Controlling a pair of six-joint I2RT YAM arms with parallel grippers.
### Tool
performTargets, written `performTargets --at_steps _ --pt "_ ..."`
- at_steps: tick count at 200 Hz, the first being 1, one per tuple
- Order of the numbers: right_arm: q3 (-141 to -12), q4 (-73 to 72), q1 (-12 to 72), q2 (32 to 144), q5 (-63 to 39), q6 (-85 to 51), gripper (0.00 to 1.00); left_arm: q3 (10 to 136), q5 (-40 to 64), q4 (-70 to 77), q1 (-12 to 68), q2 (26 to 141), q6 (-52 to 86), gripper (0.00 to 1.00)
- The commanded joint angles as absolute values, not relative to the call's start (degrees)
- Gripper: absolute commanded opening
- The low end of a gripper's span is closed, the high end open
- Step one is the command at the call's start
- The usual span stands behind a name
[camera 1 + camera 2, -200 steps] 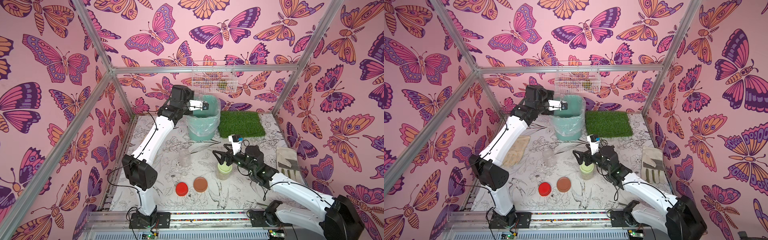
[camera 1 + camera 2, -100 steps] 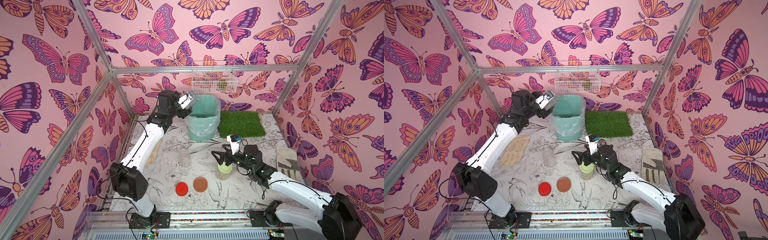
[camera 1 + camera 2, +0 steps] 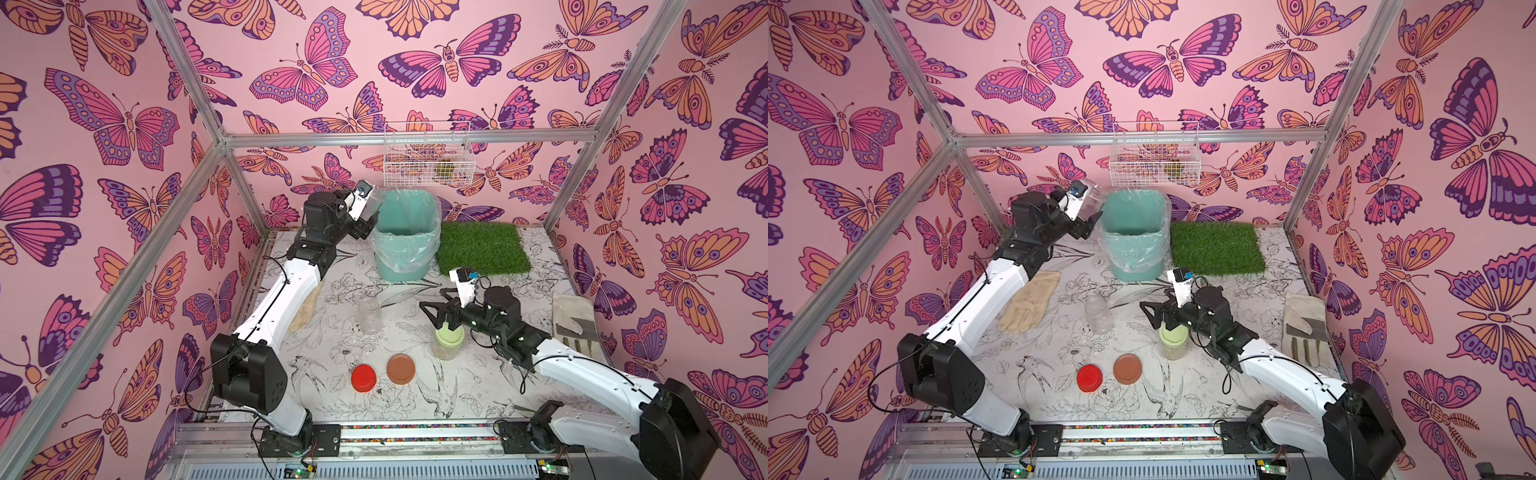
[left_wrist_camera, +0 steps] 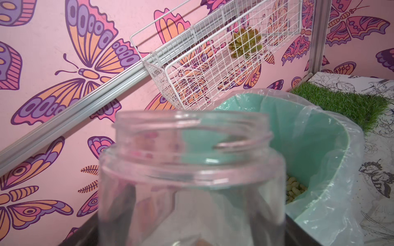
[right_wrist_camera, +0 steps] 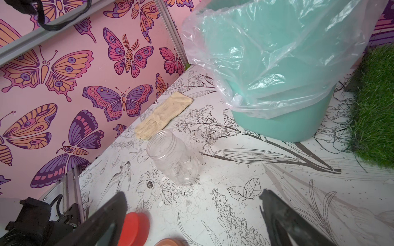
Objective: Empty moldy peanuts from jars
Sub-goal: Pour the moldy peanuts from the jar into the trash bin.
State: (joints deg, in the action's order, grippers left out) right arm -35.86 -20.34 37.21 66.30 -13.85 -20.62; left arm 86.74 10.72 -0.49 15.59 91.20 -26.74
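Observation:
My left gripper (image 3: pixel 368 212) is shut on an empty clear jar (image 4: pixel 191 159), lidless and held up just left of the teal bin's rim. Its jaws are hidden behind the jar. Moldy peanuts (image 4: pixel 295 189) lie at the bin's bottom. A second empty jar (image 3: pixel 369 316) stands lidless mid-table, also seen in the right wrist view (image 5: pixel 172 159). A green-lidded jar (image 3: pixel 448 338) still holds peanuts (image 3: pixel 1171 351). My right gripper (image 3: pixel 434 303) hangs open just above and behind that jar, fingers (image 5: pixel 110 210) wide apart with nothing between them.
The teal bin (image 3: pixel 401 266) with a clear liner stands at the back, a grass mat (image 3: pixel 482 247) to its right and a wire basket (image 3: pixel 428 153) above. A red lid (image 3: pixel 363 377) and a brown lid (image 3: pixel 401 368) lie near the front. Gloves (image 3: pixel 1027 301) (image 3: pixel 1302 328) lie at both sides.
My left arm has drawn the jar back from over the bin to the left of its rim, tipping the mouth upward. The right arm has stayed almost still.

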Motion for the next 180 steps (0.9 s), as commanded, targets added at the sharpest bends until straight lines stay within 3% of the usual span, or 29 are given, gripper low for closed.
performTargets --at_steps 1,56,86,108,126,180 --pt "-37.67 -20.58 36.94 66.65 -14.77 -20.92 0.99 89.6 11.82 -0.75 15.03 88.49 -32.59 0.0" --pt "-36.96 -20.92 36.92 66.16 -14.12 -20.48 0.99 107.99 9.45 -21.22 16.89 94.09 -51.6 0.0" --pt "-36.33 -20.57 36.97 65.09 -12.66 -19.7 0.99 122.94 -1.44 -37.74 23.75 103.03 -77.77 0.0" --pt "-35.32 -20.48 36.91 64.01 -11.48 -19.42 0.99 121.53 -12.07 -36.8 27.99 106.5 -103.1 0.0" --pt "-34.67 -19.94 36.93 62.83 -10.66 -18.6 0.99 119.14 -17.71 -27.4 28.9 109.03 -118.33 0.0" --pt "-34.44 -19.92 36.89 62.68 -10.09 -18.08 0.99 121.82 -13.89 -19.6 29.44 111.03 -121.98 0.0"
